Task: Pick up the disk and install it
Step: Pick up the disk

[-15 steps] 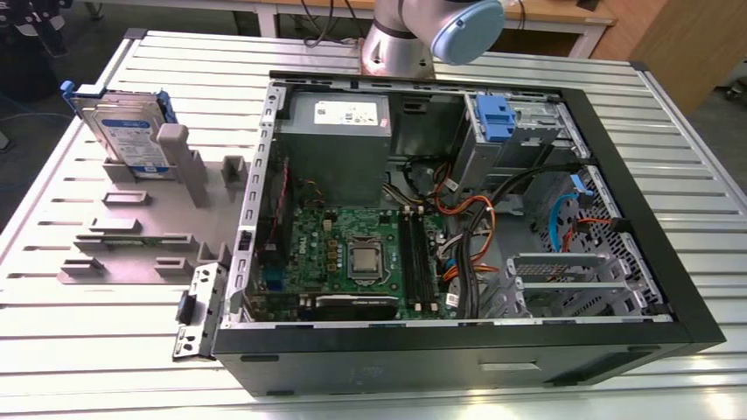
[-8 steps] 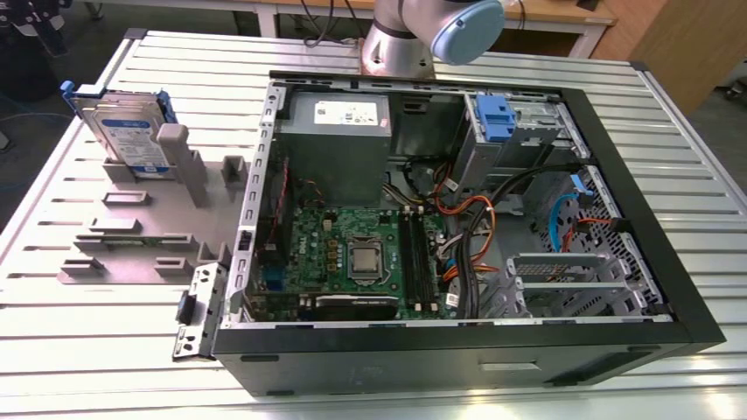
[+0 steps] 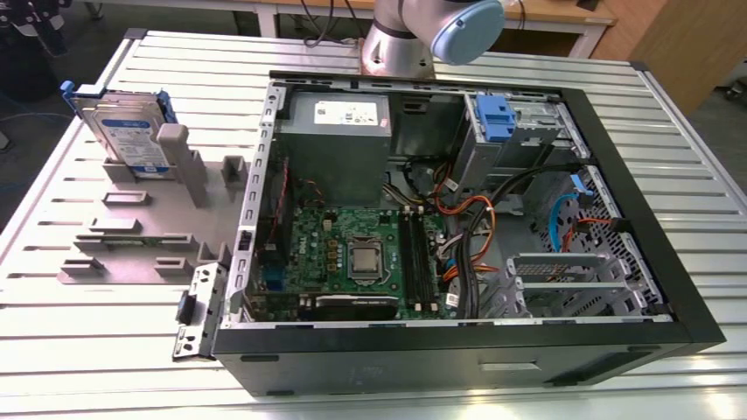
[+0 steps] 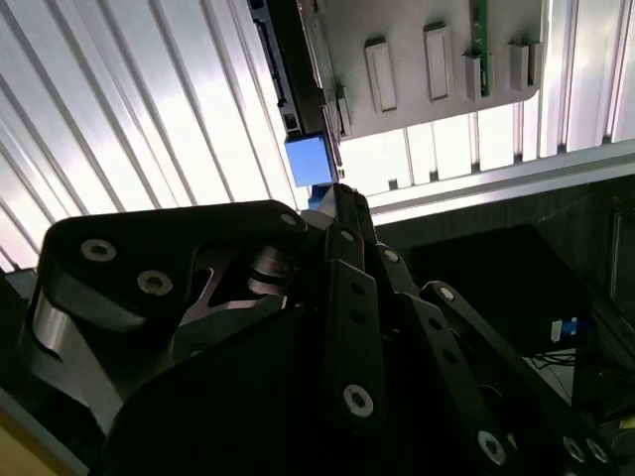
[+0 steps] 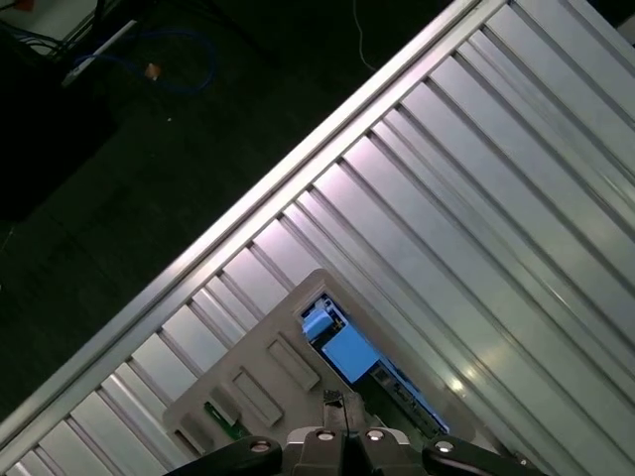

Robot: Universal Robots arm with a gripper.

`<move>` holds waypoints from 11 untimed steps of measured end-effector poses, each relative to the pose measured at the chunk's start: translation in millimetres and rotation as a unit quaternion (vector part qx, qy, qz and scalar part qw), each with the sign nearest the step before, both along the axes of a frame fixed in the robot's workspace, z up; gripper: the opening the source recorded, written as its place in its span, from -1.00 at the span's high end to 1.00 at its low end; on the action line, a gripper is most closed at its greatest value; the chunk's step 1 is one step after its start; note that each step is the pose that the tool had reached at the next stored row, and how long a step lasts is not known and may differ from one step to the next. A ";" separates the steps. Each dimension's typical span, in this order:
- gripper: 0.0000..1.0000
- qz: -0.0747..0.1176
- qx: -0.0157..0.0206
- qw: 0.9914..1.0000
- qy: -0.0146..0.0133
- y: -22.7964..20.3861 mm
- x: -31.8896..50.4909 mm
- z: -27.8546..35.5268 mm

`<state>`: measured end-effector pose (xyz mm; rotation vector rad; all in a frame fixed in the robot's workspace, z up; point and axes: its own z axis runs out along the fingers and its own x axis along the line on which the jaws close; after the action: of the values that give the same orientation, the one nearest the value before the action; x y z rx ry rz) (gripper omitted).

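The disk [image 3: 126,131], a silver drive with a white-and-blue label in a blue carrier, stands on edge in a slot of the grey fixture [image 3: 129,254] on the exterior view's left. Its blue carrier end also shows from above in the first wrist view [image 5: 342,349] and the second wrist view [image 4: 310,159]. My gripper [image 5: 337,399] hangs above that disk, well apart from it. Its dark fingertips [image 4: 339,196] are pressed together and hold nothing. The arm [image 3: 432,35] rises behind the case.
An open black computer case [image 3: 607,175] lies on the ribbed metal table [image 3: 701,219], with a motherboard, cables, a drive bay with a blue latch [image 3: 496,118] and a silver cage [image 3: 572,280]. The table's edge runs near the fixture [image 5: 248,387].
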<state>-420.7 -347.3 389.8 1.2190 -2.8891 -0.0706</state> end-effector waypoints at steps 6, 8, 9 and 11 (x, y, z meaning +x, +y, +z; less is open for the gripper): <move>0.79 0.012 0.000 1.000 0.000 -0.1 -0.1 0.0; 0.79 0.016 0.000 1.000 0.000 -0.1 -0.1 0.0; 0.79 0.018 0.000 1.000 0.000 -0.1 -0.2 0.0; 0.79 0.022 0.000 1.000 0.000 0.0 -0.3 0.0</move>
<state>-421.0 -347.3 389.7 1.2825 -2.8604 -0.0705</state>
